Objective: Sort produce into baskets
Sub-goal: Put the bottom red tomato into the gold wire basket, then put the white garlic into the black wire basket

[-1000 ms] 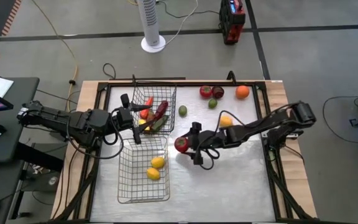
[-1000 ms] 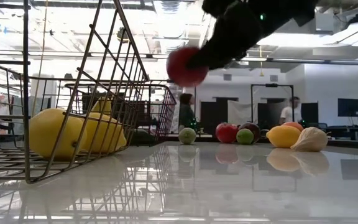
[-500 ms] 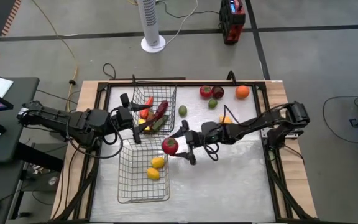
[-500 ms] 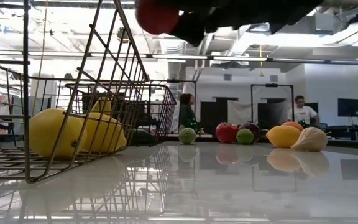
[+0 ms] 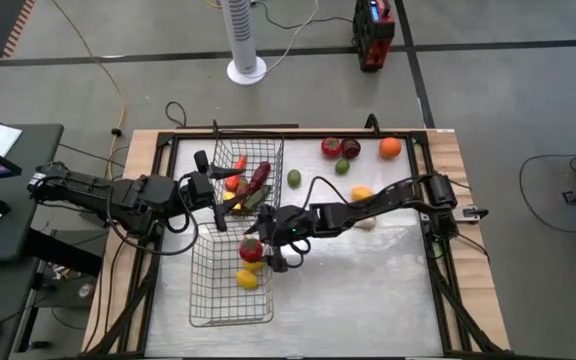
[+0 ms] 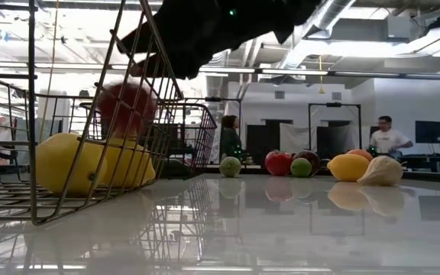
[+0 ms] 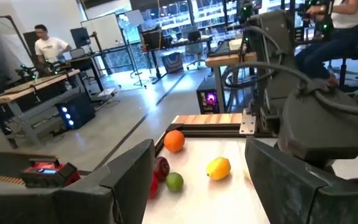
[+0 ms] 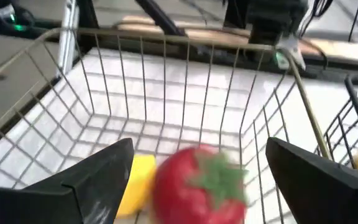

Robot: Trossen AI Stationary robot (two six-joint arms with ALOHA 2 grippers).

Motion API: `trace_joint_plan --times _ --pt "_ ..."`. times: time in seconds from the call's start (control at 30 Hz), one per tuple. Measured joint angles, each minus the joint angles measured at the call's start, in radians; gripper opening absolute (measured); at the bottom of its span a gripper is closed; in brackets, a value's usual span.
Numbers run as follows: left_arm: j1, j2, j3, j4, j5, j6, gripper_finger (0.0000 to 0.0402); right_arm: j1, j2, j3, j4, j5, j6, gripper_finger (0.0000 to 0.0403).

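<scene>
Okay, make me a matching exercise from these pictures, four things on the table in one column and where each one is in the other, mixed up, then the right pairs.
Things:
1. tomato
2. orange
3. dark red pepper
4. right gripper

Places:
A. in the far basket, among other vegetables
B. loose on the table at its far right corner
C. open, over the near basket
D. dropping into the near basket, beside the lemons

Pairs: 1-D, 2-B, 3-A, 4-C
</scene>
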Motion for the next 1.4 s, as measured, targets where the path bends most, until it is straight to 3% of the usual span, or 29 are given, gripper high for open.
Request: trace_joint_plan --times 0.2,0.43,0.7,0.83,1.1,1.4 --pt "0.0 0.0 0.0 -0.005 0.0 0.0 0.0242 0.002 -0.041 0.018 -0.068 -0.01 -0.051 0.0395" --pt "0.0 0.0 0.0 -0.008 0.0 -0.006 0.0242 -0.017 -0.183 0.0 -0.443 0.137 -0.032 0.0396" --pt "0.0 0.0 0.0 -0.022 0.0 -0.017 0.0242 -0.051 -0.439 -0.369 -0.414 0.39 0.106 0.0382" --pt "0.0 0.0 0.0 -0.021 0.0 -0.018 0.0242 -0.061 -0.568 -0.54 -0.506 0.406 0.144 0.038" --pt "0.0 0.0 0.0 0.009 -0.009 -0.013 0.0242 -0.074 -0.687 -0.645 -0.828 0.418 0.267 0.038" --pt "0.0 0.0 0.0 -0.022 -0.009 -0.018 0.0242 -0.048 -0.733 -0.767 -0.811 0.486 0.438 0.038"
